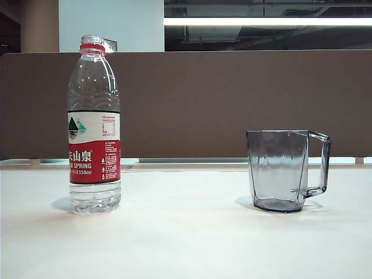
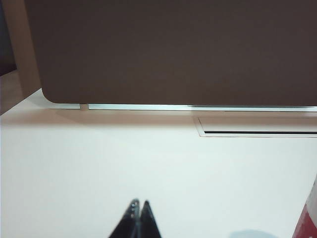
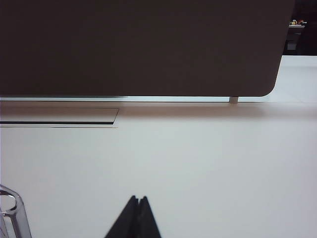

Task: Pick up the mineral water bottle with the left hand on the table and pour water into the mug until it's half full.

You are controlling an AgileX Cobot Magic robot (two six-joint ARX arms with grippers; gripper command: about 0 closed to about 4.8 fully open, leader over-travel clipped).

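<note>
The mineral water bottle [image 1: 94, 125] stands upright on the table [image 1: 186, 244], its cap off and the red neck ring showing at the top. I take it as my landmark. The mug [image 1: 286, 170] stands upright too, well apart from the bottle toward the right of the exterior view, its squared handle pointing away from the bottle. The mug looks empty — I see no water line through its smoky wall. Behind both runs a brown partition [image 1: 232, 104] along the far edge of the table.

My left gripper [image 2: 139, 204] hangs low over bare white tabletop, its two black fingertips pressed tight together with nothing between them. The bottle is just off to one side of it: only a sliver of the red label [image 2: 309, 218] shows at the edge of my left wrist view, apart from my fingertips and not touched.

My right gripper [image 3: 138, 199] is clenched as well — tips meeting in a point, nothing held. It sits on the mug's side of the bottle, and the mug's handle peeks into the corner of that wrist view, near the claw but clear of it.

Neither arm appears in the exterior view.
</note>
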